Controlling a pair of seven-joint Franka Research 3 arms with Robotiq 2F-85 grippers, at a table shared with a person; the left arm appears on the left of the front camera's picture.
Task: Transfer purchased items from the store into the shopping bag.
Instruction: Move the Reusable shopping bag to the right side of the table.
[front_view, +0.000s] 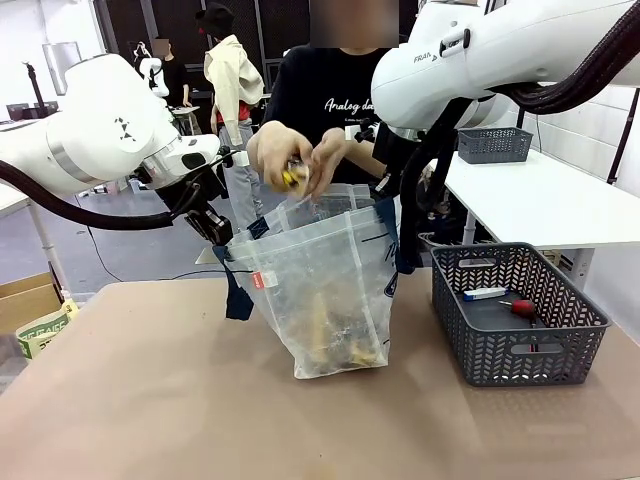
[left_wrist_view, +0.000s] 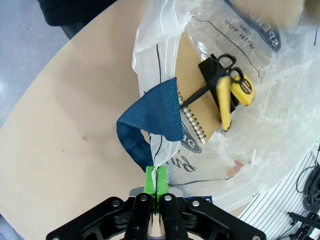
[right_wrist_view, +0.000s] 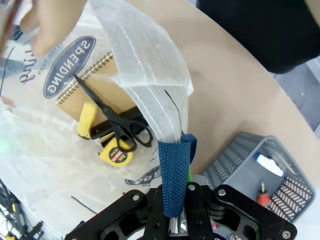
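Cardboard box (front_view: 22, 298) at far left; grey basket (front_view: 494, 144) on white side table (front_view: 545, 205).

The mouth of the shopping bag (front_view: 330, 290) is pinched at its left rim by the left gripper (left_wrist_view: 156, 176) and at its right rim by the right gripper (right_wrist_view: 176, 200), so an arm bars the way in from either side. The person's hands (front_view: 298, 160) hang just above the opening, reaching in from the far side. The near part of the table (front_view: 150, 400) lies bare in front of the bag. To the right, apart from the bag, the basket (front_view: 520, 350) stands open from above, its floor largely bare beside a few small items (front_view: 487, 294).
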